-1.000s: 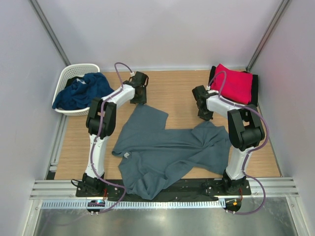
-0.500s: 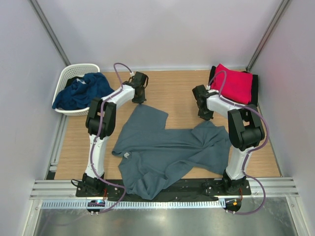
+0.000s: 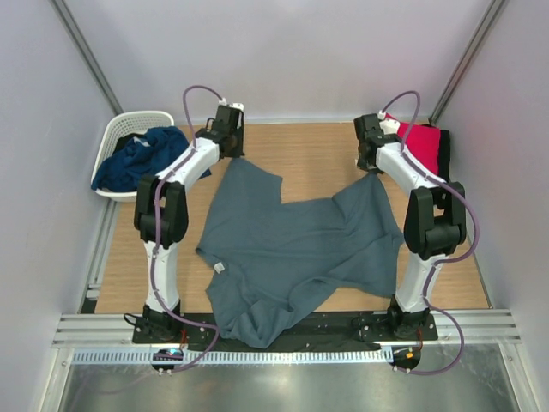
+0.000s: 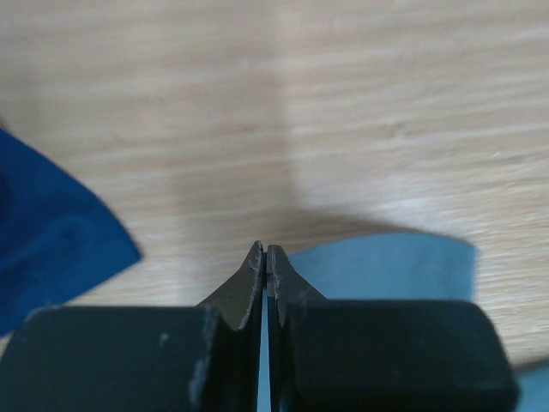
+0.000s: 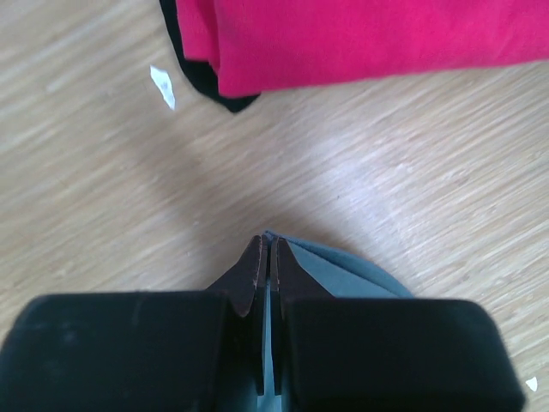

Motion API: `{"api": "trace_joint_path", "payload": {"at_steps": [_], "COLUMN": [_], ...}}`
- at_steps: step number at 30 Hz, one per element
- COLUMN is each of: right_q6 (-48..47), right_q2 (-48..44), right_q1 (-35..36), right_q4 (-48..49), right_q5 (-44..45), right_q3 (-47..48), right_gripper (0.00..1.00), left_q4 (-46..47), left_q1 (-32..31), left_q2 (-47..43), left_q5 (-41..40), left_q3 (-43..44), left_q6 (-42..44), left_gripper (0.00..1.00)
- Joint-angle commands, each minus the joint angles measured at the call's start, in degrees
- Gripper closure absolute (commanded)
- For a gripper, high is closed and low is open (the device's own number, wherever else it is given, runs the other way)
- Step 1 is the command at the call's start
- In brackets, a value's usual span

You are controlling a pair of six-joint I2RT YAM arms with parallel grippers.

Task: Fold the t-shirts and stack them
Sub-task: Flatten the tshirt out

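A: Which step, going by this?

B: Spreading, most likely: getting the slate grey-blue t-shirt (image 3: pixel 300 249) laid flat on the table (image 3: pixel 309 146) before any fold. Not folded yet; far part opened out across the middle of the wood, near part rumpled down between the arm bases.

A: And the grip?

B: Left gripper (image 4: pixel 264 257) pinched shut on a strip of that grey-blue cloth, at the shirt's far left corner, near the white basket (image 3: pixel 120 124). Right gripper (image 5: pixel 266 249) likewise closed on a fold of the same cloth, at the far right corner, seemingly raised a little off the wood and just short of the red t-shirt (image 5: pixel 386 34).

A: And elsewhere?

B: Red one folded on top of a black t-shirt (image 5: pixel 206 86) at the far right of the table; navy t-shirt (image 3: pixel 141 159) heaped in the basket, spilling over its rim.

A: Next move, then?

B: At a guess, drawing both corners away from the bases and slightly apart, to take the slack out of the middle, then lowering and letting go. Calls for an even pace on both sides; otherwise a skewed shirt and a crooked fold later. Worth minding the right side as well: very near the finished stack, so easy to nudge the red one.
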Motion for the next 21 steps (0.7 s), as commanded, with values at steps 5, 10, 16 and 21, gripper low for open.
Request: {"api": "trace_joint_path", "payload": {"at_steps": [5, 10, 16, 21], "right_q6": [-2.1, -3.6, -6.0, -8.6], "right_q2": [-3.9, -10.3, -22.3, -32.5], "right_q1": [-1.5, -1.5, -1.5, -1.5], "right_q4": [1.1, 1.2, 1.2, 0.9], "right_q5": [2.6, 2.8, 2.4, -0.5], "right_q3": [4.2, 4.4, 3.3, 3.6], "right_gripper": [0.99, 0.99, 0.99, 0.99], "left_q4": [5.3, 5.9, 6.9, 5.1], "left_q1": [2.4, 2.6, 2.6, 2.7], "left_q2": [-14.9, -23.7, -36.2, -48.5], "left_q5": [1.3, 2.7, 6.4, 9.9], "left_q3": [3.3, 1.9, -4.0, -4.9], "left_q6": [7.7, 11.1, 12.3, 14.4], "left_gripper": [1.00, 1.00, 1.00, 1.00]}}
